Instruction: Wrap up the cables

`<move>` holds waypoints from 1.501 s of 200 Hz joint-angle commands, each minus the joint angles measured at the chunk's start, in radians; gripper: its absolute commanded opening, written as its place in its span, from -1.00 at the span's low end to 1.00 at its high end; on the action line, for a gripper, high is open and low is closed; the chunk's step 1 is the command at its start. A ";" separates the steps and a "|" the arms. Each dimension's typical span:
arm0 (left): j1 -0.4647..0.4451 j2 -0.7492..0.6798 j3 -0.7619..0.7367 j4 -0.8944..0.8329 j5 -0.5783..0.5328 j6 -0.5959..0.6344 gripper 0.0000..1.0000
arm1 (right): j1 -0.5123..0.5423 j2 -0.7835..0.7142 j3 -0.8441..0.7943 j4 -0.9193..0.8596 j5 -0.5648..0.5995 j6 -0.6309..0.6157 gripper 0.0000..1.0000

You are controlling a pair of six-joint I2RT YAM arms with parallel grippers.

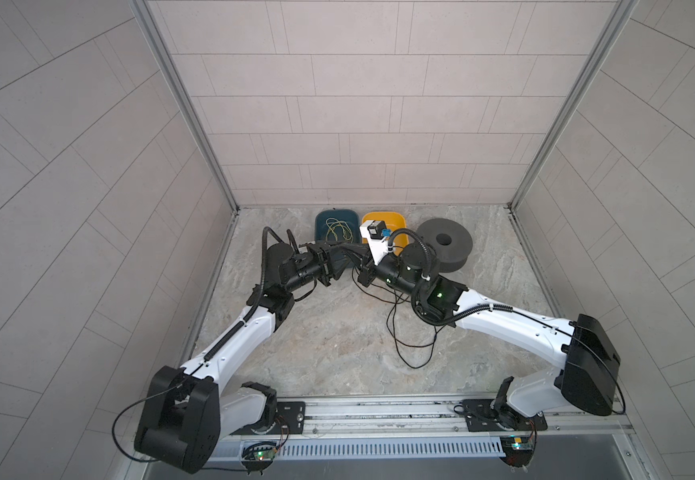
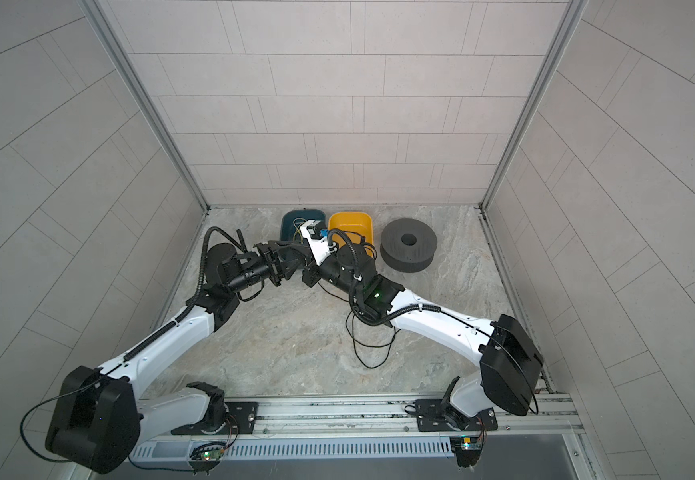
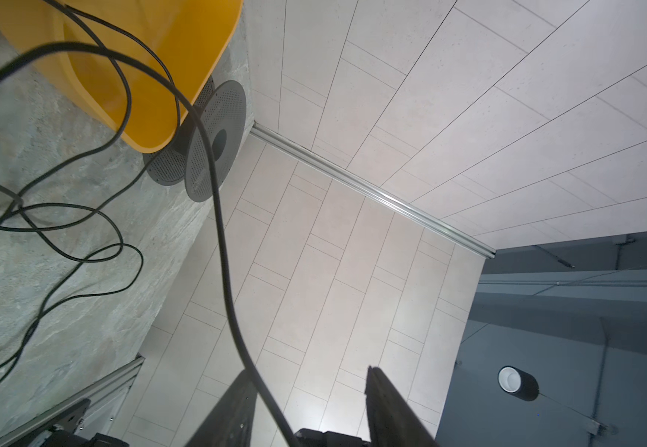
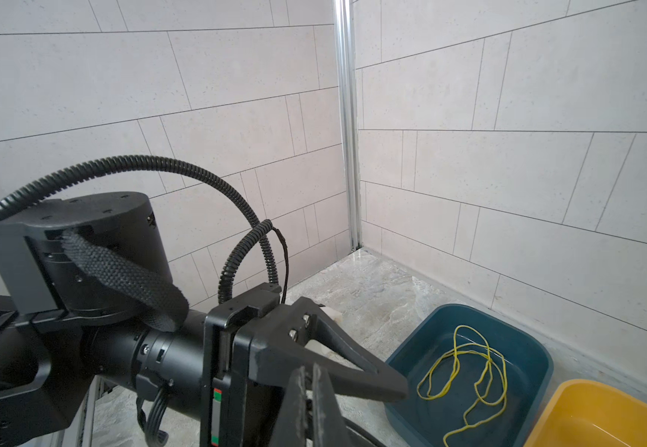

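The left fingers point(image 3: 233, 410) are standing partly apart and gripping nothing, while the black cable point(image 3: 223, 247) is running up through the gap between them, close against one finger. From there the cable is arching through the air in front of the yellow bin point(image 3: 198, 38) and the grey spool point(image 3: 229, 104). It is then dropping to the marbled desk point(image 1: 316, 345), where the rest of it is lying in loose, overlapping loops beside and partly under the right arm. The right fingers point(image 4: 297, 406) are pressing together with only a slit showing between them; whether the cable is pinched there I cannot tell. In both top views the two sets of fingers are meeting almost tip to tip just in front of the blue bin point(image 4: 411, 348), in which a yellow-green cord point(image 4: 488, 358) is lying tangled. The spool is standing on the desk just beside the yellow bin.
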 commanded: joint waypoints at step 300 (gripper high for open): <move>0.282 -0.079 0.170 -1.037 0.312 1.015 -1.00 | -0.534 0.286 0.142 -0.779 -0.055 0.176 0.08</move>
